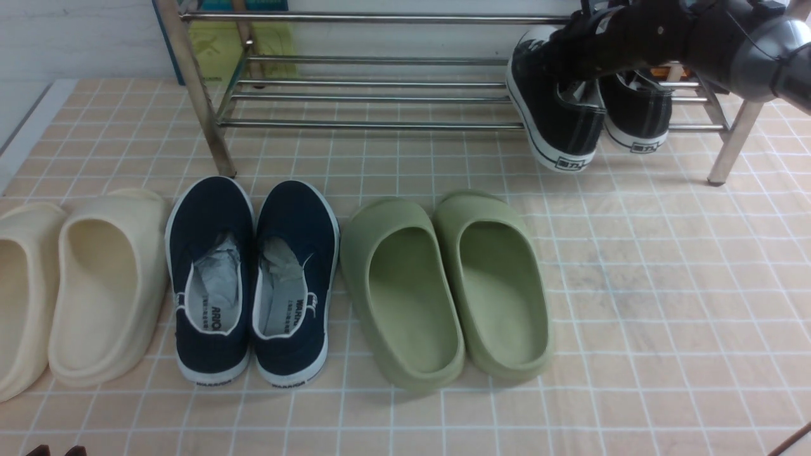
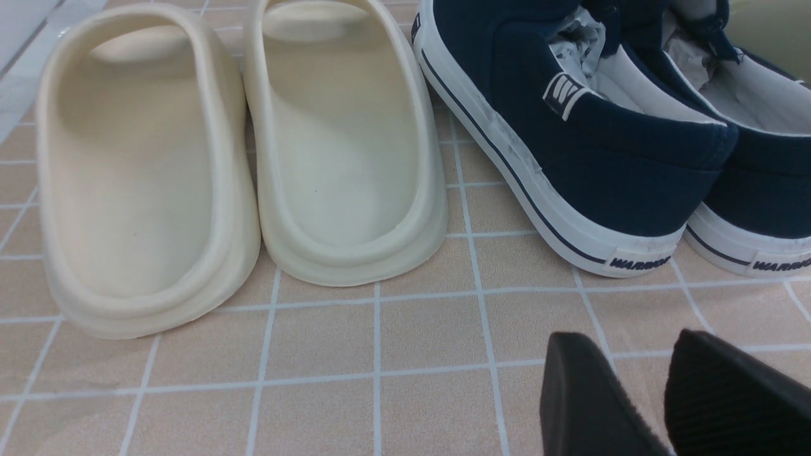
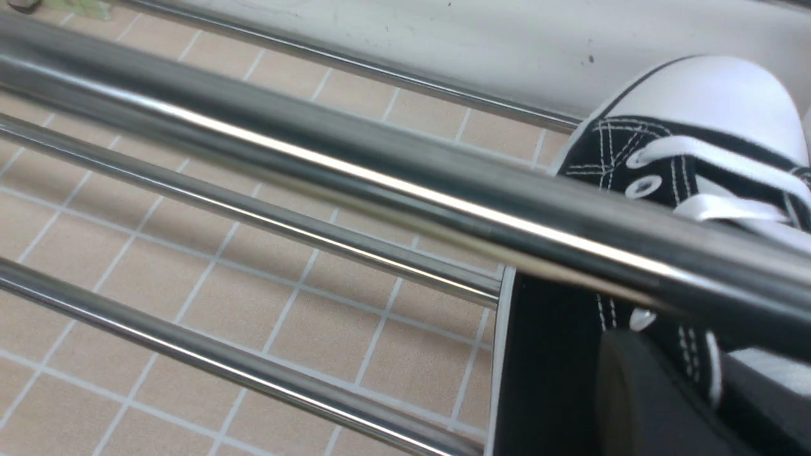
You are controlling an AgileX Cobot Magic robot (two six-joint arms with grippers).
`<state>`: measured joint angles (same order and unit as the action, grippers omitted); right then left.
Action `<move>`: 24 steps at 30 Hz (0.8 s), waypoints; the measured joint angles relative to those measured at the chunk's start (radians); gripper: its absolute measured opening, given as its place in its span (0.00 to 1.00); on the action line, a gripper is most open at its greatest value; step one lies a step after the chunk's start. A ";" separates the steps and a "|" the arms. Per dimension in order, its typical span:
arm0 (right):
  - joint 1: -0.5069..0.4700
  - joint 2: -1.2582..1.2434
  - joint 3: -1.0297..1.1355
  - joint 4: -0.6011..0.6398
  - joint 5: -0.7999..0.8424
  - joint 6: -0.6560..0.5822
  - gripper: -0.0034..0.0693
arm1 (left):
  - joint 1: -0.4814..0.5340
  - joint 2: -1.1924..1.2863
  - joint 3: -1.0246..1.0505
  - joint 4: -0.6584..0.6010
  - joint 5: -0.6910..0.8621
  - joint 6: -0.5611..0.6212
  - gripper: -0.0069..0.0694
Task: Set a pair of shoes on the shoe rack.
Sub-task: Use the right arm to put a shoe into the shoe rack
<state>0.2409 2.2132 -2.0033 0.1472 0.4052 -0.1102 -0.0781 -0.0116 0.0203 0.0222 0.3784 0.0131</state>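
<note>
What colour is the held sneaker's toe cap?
White; the toe cap shows best in the right wrist view.

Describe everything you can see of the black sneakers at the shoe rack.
The black sneakers are a low-top pair in what looks like canvas, with white stitching, white laces, white toe caps, and white soles bearing a dark stripe and a heel label. They sit at the right end of the shoe rack, heels toward the front camera. The nearer one is tilted, its heel hanging out past the front bar. The right gripper's finger presses against the canvas, so it appears to hold only the left one.
</note>
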 joint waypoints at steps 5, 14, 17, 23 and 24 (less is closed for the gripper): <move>0.000 -0.022 0.000 -0.001 0.028 0.000 0.26 | 0.000 0.000 0.000 0.000 0.000 0.000 0.40; 0.001 -0.144 0.000 0.003 0.185 -0.001 0.47 | 0.000 0.000 0.000 0.000 0.000 0.000 0.40; 0.001 -0.210 0.000 -0.013 0.296 -0.034 0.40 | 0.000 0.000 0.000 0.000 0.000 0.000 0.40; -0.026 -0.264 0.008 -0.114 0.651 -0.083 0.14 | 0.000 0.000 0.000 0.000 0.000 0.000 0.40; -0.040 -0.264 0.036 -0.132 0.698 -0.083 0.09 | 0.000 0.000 0.000 0.000 0.000 0.000 0.40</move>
<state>0.2013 1.9487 -1.9672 0.0148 1.1031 -0.1937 -0.0781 -0.0116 0.0203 0.0222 0.3784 0.0131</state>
